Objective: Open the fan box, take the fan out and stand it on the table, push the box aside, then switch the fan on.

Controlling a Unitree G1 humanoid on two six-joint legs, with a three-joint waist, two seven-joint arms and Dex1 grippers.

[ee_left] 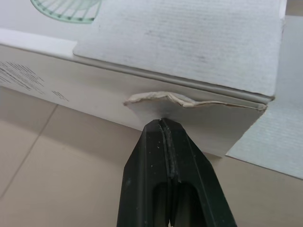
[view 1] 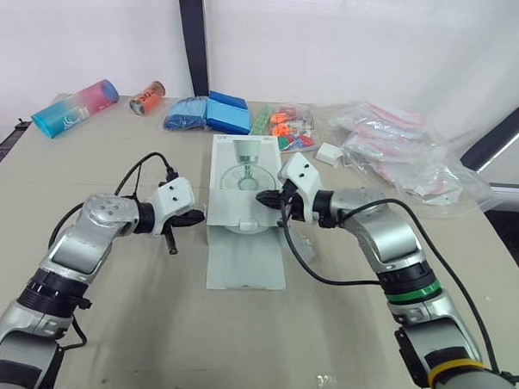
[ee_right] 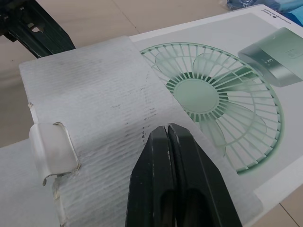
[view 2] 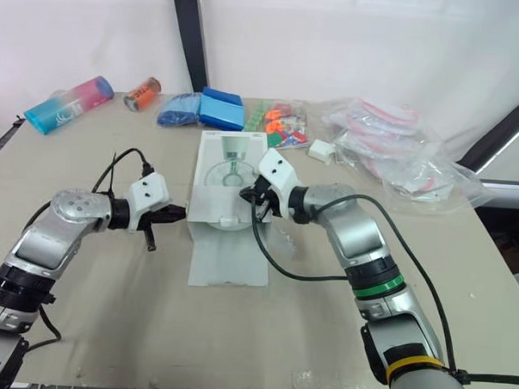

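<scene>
Left tool (ee_left: 163, 123) closed empty at fan box (view 1: 242, 189) side | right tool (ee_right: 168, 128) closed empty, elbow bent, over it

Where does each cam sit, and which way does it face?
Left and right eye views: on the head, looking forward and down over the table; both arms show, left tool beside the fan box, right tool over it.
Left wrist view: on the left wrist, looking along its shut fingers at the box's side wall.
Right wrist view: on the right wrist, looking along its shut fingers over the box's flap; the left tool shows too.
Shared: all see the box.
</scene>
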